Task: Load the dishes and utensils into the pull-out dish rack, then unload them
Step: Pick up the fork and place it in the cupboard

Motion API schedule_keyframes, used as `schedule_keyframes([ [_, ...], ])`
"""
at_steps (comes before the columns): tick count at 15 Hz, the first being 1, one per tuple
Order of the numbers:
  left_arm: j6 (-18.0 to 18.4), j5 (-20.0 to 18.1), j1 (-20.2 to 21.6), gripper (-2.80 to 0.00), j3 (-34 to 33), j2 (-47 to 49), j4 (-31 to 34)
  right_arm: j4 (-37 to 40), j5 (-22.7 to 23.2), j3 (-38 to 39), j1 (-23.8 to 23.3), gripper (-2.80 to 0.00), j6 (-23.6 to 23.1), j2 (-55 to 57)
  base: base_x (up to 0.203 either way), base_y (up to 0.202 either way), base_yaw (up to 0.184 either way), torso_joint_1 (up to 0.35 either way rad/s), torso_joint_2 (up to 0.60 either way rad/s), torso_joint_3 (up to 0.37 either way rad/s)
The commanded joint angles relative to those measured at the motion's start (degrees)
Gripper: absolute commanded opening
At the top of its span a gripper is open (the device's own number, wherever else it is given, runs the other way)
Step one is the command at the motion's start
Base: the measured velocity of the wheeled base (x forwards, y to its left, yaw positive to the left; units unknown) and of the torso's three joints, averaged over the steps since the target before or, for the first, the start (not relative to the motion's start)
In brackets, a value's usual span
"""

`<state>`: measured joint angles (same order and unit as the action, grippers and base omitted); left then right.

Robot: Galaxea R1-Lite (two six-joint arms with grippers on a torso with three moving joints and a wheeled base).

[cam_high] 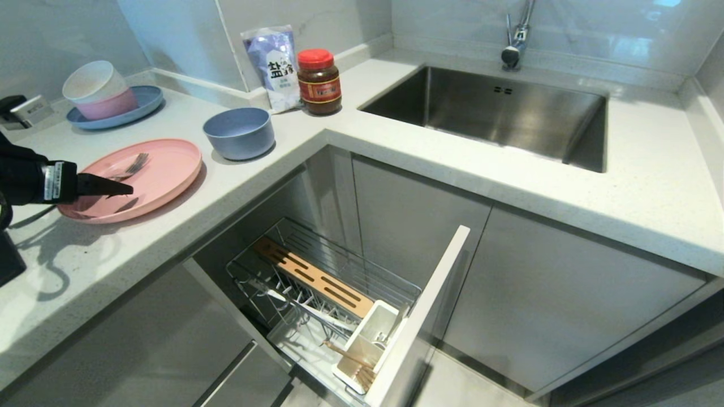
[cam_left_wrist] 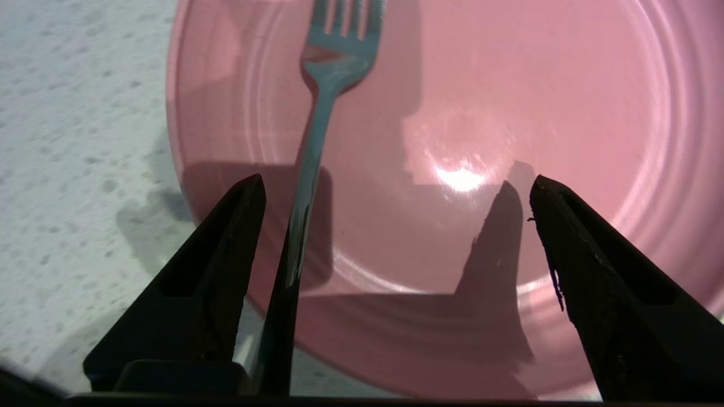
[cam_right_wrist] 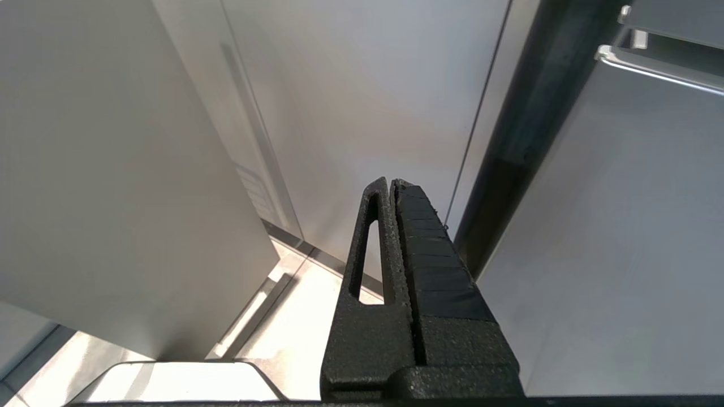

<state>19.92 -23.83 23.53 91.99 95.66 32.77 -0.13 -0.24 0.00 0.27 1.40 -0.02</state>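
- A pale speckled surface [cam_high: 169, 226] is seen running round a corner, with a steel sink [cam_high: 498, 113] and tap [cam_high: 517, 34] set into it against a tiled wall.
- By the wall a salt bag [cam_high: 274, 68] and a red-lidded jar [cam_high: 319, 82] are found side by side.
- On a blue plate [cam_high: 144, 104] at the far left a white bowl [cam_high: 93, 82] is nested in a pink bowl [cam_high: 110, 104].
- The blue-grey bowl [cam_high: 238, 133] stands on the surface, just beside the pink plate [cam_high: 164, 175].
- A fork [cam_left_wrist: 325, 113] lies flat on the pink plate, tines pointing away from the left hand.
- Below the surface the rack [cam_high: 334, 294] is pulled out; its wooden bar [cam_high: 314, 277] and tines are exposed, and chopsticks [cam_high: 353, 359] are seen at the white box [cam_high: 367, 345] next to the front panel [cam_high: 421, 311].
- The left hand [cam_left_wrist: 396, 186] is held low and slanting down over the near edge of the pink plate, fingers [cam_left_wrist: 226, 243] set wide apart and gripping nothing; the fork handle runs just inside one finger.
- The right hand [cam_right_wrist: 390, 186] is seen only in its own wrist view, among grey cabinet fronts [cam_right_wrist: 350, 113], with fingers pressed together and empty.
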Motion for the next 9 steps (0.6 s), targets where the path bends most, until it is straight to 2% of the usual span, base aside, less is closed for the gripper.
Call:
schedule_keyframes([
  [1, -0.72, 1.9, -0.87, 0.0, 0.53, 0.46, 0.19, 0.04, -0.02, 0.09, 0.0, -2.8, 0.0, -0.24, 0.0, 0.0, 0.0, 0.0, 0.0, 0.0],
  [8, -1.02, 2.29, -1.3, 0.0, 0.57, 0.67, 0.19, -0.01, -0.02, 0.09, 0.06, -2.8, 0.0, -0.24, 0.0, 0.0, 0.0, 0.0, 0.0, 0.0],
  [9, -0.89, 2.36, -1.3, -2.8, 0.46, 0.67, 0.24, 0.02, -0.02, 0.09, 0.03, -2.8, 0.0, -0.24, 0.0, 0.0, 0.0, 0.0, 0.0, 0.0],
])
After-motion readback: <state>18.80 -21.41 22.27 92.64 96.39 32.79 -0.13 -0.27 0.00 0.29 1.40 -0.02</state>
